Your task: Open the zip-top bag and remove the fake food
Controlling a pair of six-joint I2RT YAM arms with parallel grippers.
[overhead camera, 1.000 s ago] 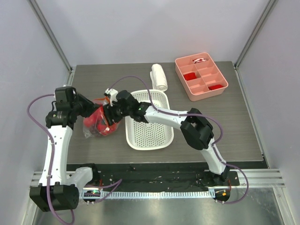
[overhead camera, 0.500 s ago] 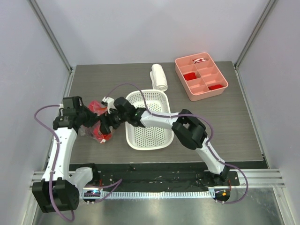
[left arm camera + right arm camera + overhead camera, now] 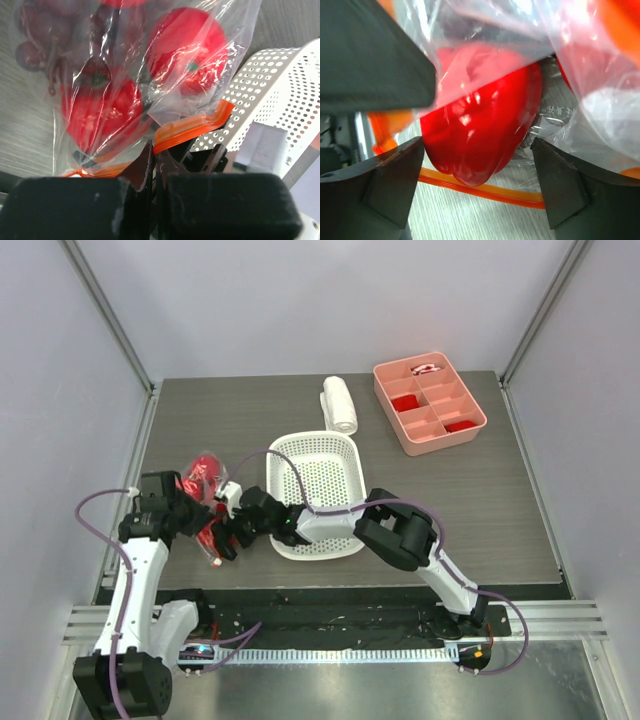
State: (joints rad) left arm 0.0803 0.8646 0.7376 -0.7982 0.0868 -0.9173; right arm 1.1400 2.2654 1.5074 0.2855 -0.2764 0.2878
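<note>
Top external: zip-top bag (image 3: 204,478) is seen on the table (image 3: 480,510) just beside the white basket (image 3: 335,475), on its left-hand side. Clear crinkly plastic, with an orange zip strip (image 3: 187,131) along the mouth. The fake food (image 3: 186,46) is packed inside: glossy red fruits, plus a dark grape bunch (image 3: 37,47) at the end away from the basket.

Jaws of the left gripper (image 3: 154,167) are pressed fully together, and the bag's film is pinched right at the zip strip, near the basket's perforated wall.

Jaws of the right gripper (image 3: 479,167) are spread wide. A pepper-shaped red fruit (image 3: 485,115), under plastic, is framed between the fingers (image 3: 390,185) with a gap on each side. Nothing is gripped. A thin length of the orange strip is seen on the table under the fruit.

The basket's near rim is partly covered by the right arm (image 3: 400,530), which is laid across it toward the bag. A purple cable (image 3: 290,475) is draped over the basket's left half.

A white roll (image 3: 339,403) is placed just beyond the basket's far rim. A pink divided tray (image 3: 430,405) is set well apart, beyond and to the right of the basket, with flat red pieces in some compartments.
</note>
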